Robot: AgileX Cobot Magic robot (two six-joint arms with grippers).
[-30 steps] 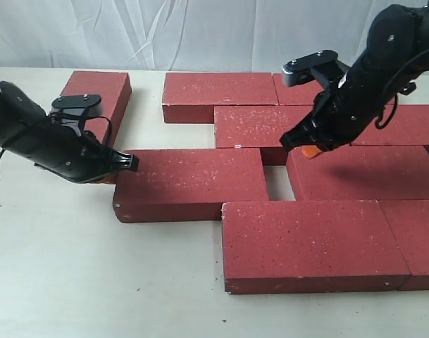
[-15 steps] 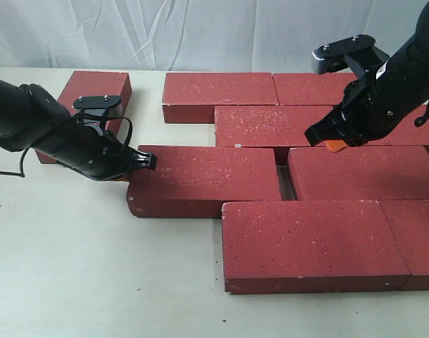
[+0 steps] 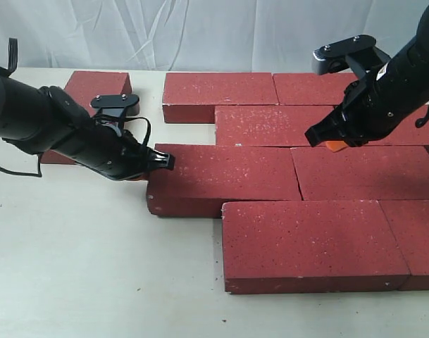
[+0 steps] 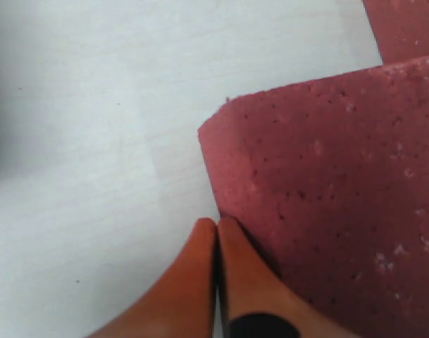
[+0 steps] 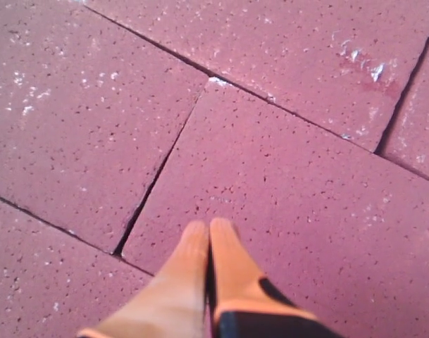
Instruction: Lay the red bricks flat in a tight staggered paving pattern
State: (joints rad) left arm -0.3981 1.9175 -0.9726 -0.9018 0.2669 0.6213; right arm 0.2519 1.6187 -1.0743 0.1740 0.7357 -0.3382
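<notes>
a pale table (image 3: 73,282) is being shown, with the red bricks (image 3: 313,239) lying flat in four staggered rows toward its right side. the step in hand is judged to be the closing of a joint. a third-row brick (image 3: 225,176) is being pressed at its left end by the left gripper (image 3: 165,162), whose orange fingers (image 4: 200,260) are clenched together on nothing. the joint with the right neighbour (image 3: 365,172) is looking nearly tight. a lone brick (image 3: 94,86) is lying apart at the far left, partly hidden behind the left arm. bringing it in is judged to be next, and that arm is standing in the way. the right gripper (image 3: 330,144) is being held over the second row, clenched and empty.
</notes>
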